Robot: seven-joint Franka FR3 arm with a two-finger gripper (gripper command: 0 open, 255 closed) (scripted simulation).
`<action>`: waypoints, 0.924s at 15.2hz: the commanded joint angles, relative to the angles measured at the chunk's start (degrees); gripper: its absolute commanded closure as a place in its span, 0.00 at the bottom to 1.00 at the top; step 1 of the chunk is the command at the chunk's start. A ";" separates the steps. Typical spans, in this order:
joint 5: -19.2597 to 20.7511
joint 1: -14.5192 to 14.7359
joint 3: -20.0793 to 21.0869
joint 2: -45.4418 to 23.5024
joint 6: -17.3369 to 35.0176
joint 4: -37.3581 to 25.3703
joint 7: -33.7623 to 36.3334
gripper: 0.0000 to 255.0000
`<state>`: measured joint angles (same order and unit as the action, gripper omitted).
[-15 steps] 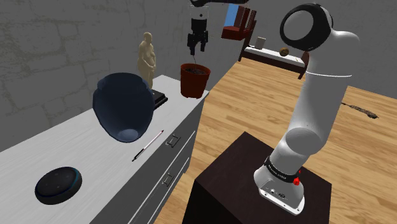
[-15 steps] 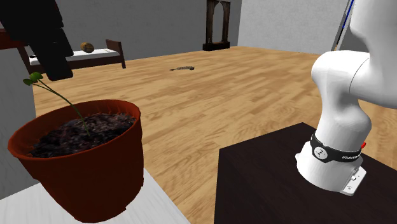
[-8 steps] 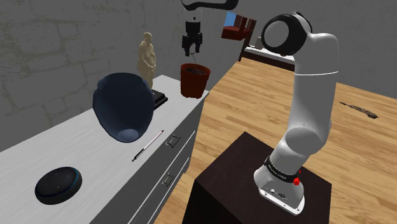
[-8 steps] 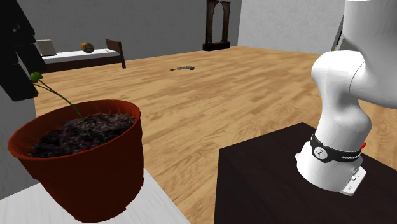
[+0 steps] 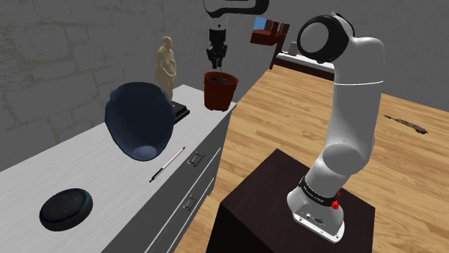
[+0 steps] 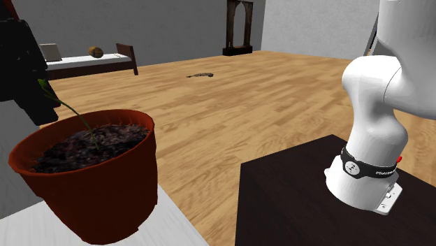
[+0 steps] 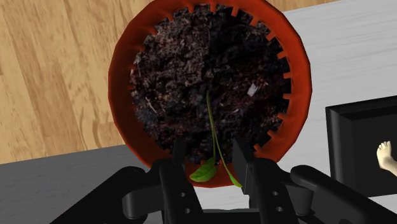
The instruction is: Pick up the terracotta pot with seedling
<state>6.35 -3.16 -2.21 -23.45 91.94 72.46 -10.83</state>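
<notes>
**Open hand poised over a potted seedling**

The black hand (image 5: pixel 216 62) hangs straight above the reddish-brown pot (image 5: pixel 219 91), which stands at the far corner of the white tabletop (image 5: pixel 79 169). Its fingers are spread, gripping nothing, with the seedling (image 7: pixel 210 124) between them. The pot looks too wide to span, so a rim grasp seems intended.

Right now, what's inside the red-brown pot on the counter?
Dark soil fills the pot nearly to its rim, and a thin green seedling leans out of it. Whatever lies beneath the soil, roots included, is covered.
</notes>
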 commanded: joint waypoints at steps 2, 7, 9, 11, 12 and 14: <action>0.01 0.00 0.00 -0.03 0.04 0.06 0.01 1.00; 0.00 -0.01 -0.02 -0.06 -0.85 -0.87 -0.11 1.00; -0.02 0.00 -0.03 -0.44 -2.59 -3.00 -0.30 1.00; -0.03 0.01 -0.05 -0.91 -4.38 -5.27 -0.50 1.00; -0.04 0.01 -0.06 -1.18 -5.31 -6.48 -0.60 1.00; -0.06 0.01 -0.08 -1.83 -7.22 -9.05 -0.82 1.00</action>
<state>6.29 -3.03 -2.22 -24.86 85.69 65.08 -11.39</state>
